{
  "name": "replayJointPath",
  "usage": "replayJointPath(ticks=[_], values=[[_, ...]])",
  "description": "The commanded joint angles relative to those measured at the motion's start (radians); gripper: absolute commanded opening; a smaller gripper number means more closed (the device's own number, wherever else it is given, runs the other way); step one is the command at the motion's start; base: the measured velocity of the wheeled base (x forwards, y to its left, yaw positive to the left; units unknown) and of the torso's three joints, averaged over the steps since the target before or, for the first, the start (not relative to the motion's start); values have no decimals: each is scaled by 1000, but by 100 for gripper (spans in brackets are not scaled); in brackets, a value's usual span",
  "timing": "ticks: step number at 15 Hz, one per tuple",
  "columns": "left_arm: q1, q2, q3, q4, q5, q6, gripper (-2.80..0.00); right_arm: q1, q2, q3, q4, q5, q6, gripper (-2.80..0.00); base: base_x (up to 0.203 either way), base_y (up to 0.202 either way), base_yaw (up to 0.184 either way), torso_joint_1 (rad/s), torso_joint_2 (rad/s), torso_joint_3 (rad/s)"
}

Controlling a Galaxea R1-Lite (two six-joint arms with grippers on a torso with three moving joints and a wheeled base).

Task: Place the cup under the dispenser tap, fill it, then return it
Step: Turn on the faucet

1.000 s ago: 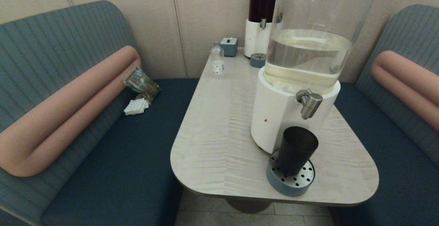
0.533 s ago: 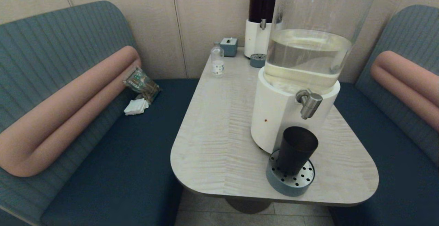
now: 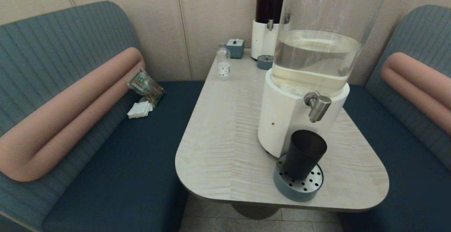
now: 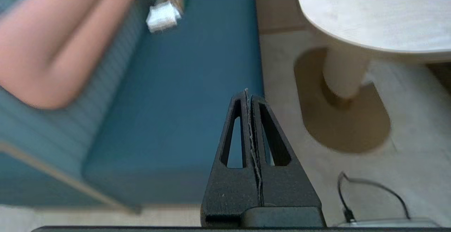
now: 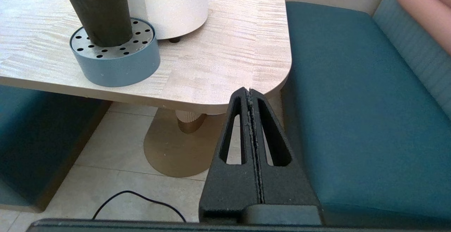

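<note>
The dark tapered cup [image 3: 304, 154] [image 5: 95, 10] stands upright on the round blue drip tray [image 3: 298, 184] [image 5: 116, 61], directly below the brushed-steel dispenser tap [image 3: 318, 106] of the big white-based dispenser [image 3: 310, 70]. Neither arm shows in the head view. My right gripper [image 5: 249, 92] is shut and empty, low beside the table's near right corner, well apart from the cup. My left gripper [image 4: 247, 93] is shut and empty, hanging over the floor beside the left bench.
A dark-liquid dispenser [image 3: 268, 17], a small blue box [image 3: 235, 47] and a small clear bottle [image 3: 223, 61] stand at the table's far end. Blue benches [image 3: 123, 161] flank the table [image 3: 225, 137]. A snack bag and napkins [image 3: 142, 96] lie on the left bench.
</note>
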Motion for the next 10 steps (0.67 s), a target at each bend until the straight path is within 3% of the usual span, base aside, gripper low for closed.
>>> replayJointPath(ticks=[1,3,8,10], values=[[0,3,-5,19,-2,1,-280,0,0,15,-1,0,-1,-280,0,0,0,0,0,0],[0,3,1,-2,2,-16,-280,0,0,15,-1,0,-1,-280,0,0,0,0,0,0],[0,3,5,-15,2,-17,-280,0,0,15,-1,1,-89,-280,0,0,0,0,0,0],[0,3,5,-15,2,-17,-280,0,0,15,-1,-2,-83,-280,0,0,0,0,0,0]])
